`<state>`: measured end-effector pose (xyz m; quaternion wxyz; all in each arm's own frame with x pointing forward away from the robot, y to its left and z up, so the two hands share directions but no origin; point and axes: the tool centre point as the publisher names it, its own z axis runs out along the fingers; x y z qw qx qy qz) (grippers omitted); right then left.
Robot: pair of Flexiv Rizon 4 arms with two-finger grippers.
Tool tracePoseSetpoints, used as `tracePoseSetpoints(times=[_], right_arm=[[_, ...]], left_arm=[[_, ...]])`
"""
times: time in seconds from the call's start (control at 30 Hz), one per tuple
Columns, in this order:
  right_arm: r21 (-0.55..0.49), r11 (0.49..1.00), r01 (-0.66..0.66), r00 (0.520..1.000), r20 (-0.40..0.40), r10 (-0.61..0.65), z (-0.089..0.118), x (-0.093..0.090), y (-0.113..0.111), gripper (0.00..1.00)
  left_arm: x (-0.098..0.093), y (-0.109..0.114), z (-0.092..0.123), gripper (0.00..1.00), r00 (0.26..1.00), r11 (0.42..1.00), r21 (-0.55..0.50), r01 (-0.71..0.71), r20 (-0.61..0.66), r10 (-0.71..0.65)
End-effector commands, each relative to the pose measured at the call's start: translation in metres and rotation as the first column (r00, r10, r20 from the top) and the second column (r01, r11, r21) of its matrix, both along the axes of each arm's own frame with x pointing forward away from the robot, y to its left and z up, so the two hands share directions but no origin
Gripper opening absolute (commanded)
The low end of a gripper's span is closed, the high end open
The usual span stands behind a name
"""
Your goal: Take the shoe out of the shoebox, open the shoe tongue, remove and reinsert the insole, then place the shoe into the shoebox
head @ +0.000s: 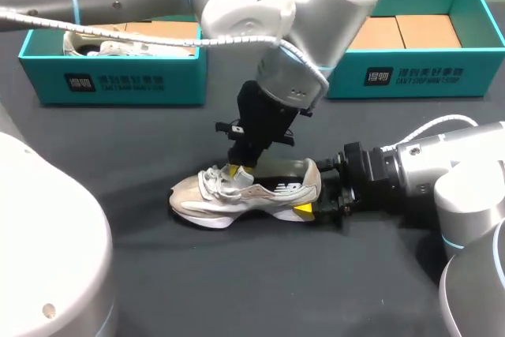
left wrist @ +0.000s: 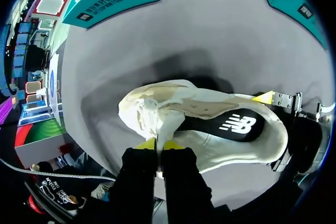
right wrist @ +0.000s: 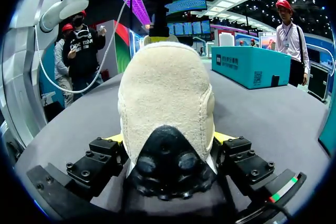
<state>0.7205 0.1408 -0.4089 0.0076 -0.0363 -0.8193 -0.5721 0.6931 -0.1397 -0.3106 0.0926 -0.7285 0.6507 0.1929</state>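
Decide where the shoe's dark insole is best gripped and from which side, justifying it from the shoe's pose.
Probably grip the insole at its heel-end edge, coming from above: the shoe stands upright on its sole, the left end effector pinches the tongue toward the toe, so the opening faces up. The right end effector clamps the heel from both sides, blocking a sideways approach.

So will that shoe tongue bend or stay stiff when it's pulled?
Probably floppy: the tongue looks folded where the left gripper pinches it. The shoe likely won't tip, since the right gripper clamps its heel.
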Motion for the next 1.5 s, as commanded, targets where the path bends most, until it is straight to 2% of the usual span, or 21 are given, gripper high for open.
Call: tracePoseSetpoints(times=[0.03, 0.2, 0.5, 0.9, 0.97, 1.0, 1.03, 1.1, 1.2, 1.33, 1.5], right_arm=[[-0.005, 1.000, 0.001, 1.000, -0.001, -0.001, -0.001, 0.000, 0.003, 0.00], [-0.005, 1.000, 0.001, 1.000, -0.001, -0.001, -0.001, 0.000, 0.003, 0.00], [-0.005, 1.000, 0.001, 1.000, -0.001, -0.001, -0.001, 0.000, 0.003, 0.00], [-0.005, 1.000, 0.001, 1.000, -0.001, -0.001, -0.001, 0.000, 0.003, 0.00], [-0.005, 1.000, 0.001, 1.000, -0.001, -0.001, -0.001, 0.000, 0.003, 0.00], [-0.005, 1.000, 0.001, 1.000, -0.001, -0.001, -0.001, 0.000, 0.003, 0.00], [-0.005, 1.000, 0.001, 1.000, -0.001, -0.001, -0.001, 0.000, 0.003, 0.00], [-0.005, 1.000, 0.001, 1.000, -0.001, -0.001, -0.001, 0.000, 0.003, 0.00], [-0.005, 1.000, 0.001, 1.000, -0.001, -0.001, -0.001, 0.000, 0.003, 0.00], [-0.005, 1.000, 0.001, 1.000, -0.001, -0.001, -0.001, 0.000, 0.003, 0.00], [-0.005, 1.000, 0.001, 1.000, -0.001, -0.001, -0.001, 0.000, 0.003, 0.00]], left_arm=[[0.005, 0.043, -0.001, 0.00, 1.000, 0.967, -0.253, -0.024, -0.012, 0.022], [0.008, 0.063, -0.014, 0.00, 0.997, 0.930, -0.366, -0.032, -0.072, 0.006], [0.002, 0.088, -0.032, 0.00, 0.997, 0.893, -0.447, -0.060, -0.078, 0.028], [0.002, 0.102, -0.077, 0.00, 0.991, 0.909, -0.407, -0.093, -0.127, 0.044], [0.002, 0.105, -0.081, 0.07, 0.990, 0.915, -0.393, -0.094, -0.131, 0.046], [0.002, 0.106, -0.082, 0.15, 0.990, 0.914, -0.394, -0.096, -0.132, 0.047], [0.002, 0.108, -0.081, 0.30, 0.990, 0.913, -0.396, -0.097, -0.133, 0.048], [0.000, 0.112, -0.076, 0.43, 0.991, 0.910, -0.403, -0.097, -0.128, 0.049], [-0.001, 0.115, -0.063, 0.48, 0.994, 0.904, -0.421, -0.081, -0.107, 0.039], [-0.003, 0.114, -0.045, 0.47, 0.998, 0.895, -0.443, -0.041, -0.067, 0.013], [0.000, 0.099, -0.024, 0.45, 0.999, 0.888, -0.460, 0.022, -0.030, -0.040]])
